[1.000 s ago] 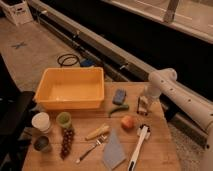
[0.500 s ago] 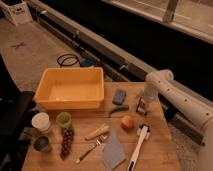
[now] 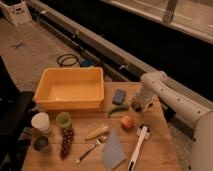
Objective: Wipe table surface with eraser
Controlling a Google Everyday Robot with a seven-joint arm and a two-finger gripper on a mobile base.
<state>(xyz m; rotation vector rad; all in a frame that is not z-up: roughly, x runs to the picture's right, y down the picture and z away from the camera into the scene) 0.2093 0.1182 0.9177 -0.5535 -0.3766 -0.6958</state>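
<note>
Wooden table surface, crowded. Gripper: jaws spread, low near the far right edge, over the partly hidden eraser. Adjacent: green pepper, blue sponge, peach. Risk: wiping strokes likely knock these neighbours aside.

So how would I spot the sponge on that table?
Find the big yellow tub on the wooden table. Between it and the robot's hand, low at the right edge, lies the sponge. It's a small blue block; the other blue thing, a cloth, lies flat at the front.
</note>
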